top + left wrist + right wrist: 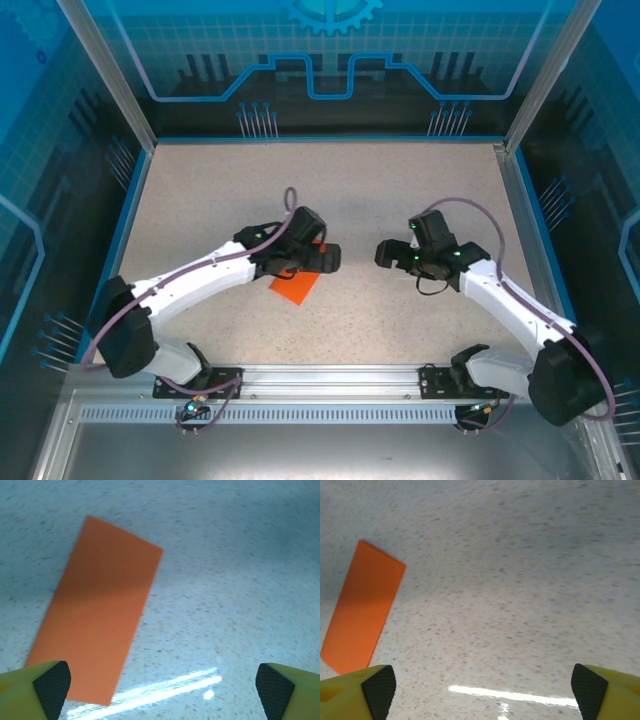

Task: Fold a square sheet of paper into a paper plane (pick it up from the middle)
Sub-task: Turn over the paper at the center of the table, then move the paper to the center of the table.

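Seen from above, the left gripper (325, 258) covers much of the rectangular sheet of paper (295, 287). In our left wrist view, the sheet's near corner lies behind one fingertip (52, 682), and the bottom edge crops both fingers.

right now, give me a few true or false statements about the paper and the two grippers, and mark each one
1. The paper lies flat on the table. True.
2. The left gripper is clamped on the paper. False: its jaws stand wide apart and the paper lies loose on the table.
3. The paper is folded into a pointed dart. False: it shows as a long plain rectangle.
4. The right gripper is open and holds nothing. True.
5. The paper lies closer to the right gripper than to the left one. False: from above, it sits right by the left gripper, and the right one is off to the side.
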### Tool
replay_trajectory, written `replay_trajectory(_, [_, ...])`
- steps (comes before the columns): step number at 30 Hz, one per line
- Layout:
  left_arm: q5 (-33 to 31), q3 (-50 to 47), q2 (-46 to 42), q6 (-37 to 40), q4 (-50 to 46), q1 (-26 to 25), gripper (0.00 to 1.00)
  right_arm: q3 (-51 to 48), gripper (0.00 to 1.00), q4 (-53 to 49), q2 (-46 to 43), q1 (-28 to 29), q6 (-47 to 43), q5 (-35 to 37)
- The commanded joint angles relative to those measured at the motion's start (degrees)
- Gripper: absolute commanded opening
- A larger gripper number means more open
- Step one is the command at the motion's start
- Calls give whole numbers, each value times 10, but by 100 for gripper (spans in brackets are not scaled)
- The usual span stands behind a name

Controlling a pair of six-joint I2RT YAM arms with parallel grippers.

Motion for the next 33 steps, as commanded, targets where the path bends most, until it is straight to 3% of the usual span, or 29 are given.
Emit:
replay_trajectory(1, [65,-56,-28,-37,45,57,99,40,92,22,49,64,7,-2])
replay_trajectory(4, [71,-91,-52,-50,48,104,99,100,85,42,118,126,22,9])
replay_trajectory(6, [71,-111,-68,-58,45,133,98,139,74,56,175,162,29,10])
replay_trajectory(10, [65,-160,-105,-79,37,191,99,226,59,83,287,211,45,-10])
replay_trajectory(13, [65,-203,-139,-94,35,237,98,283,53,99,368,235,61,-37])
replay_trajectory(22, [71,-262,-210,-80,10,312,98,420,51,79,526,279,68,-85])
replay_trajectory(28, [85,-268,-220,-75,10,318,99,453,51,36,565,284,42,-94])
replay_trajectory(33, [85,-270,-237,-76,3,319,99,419,51,21,561,282,28,-87])
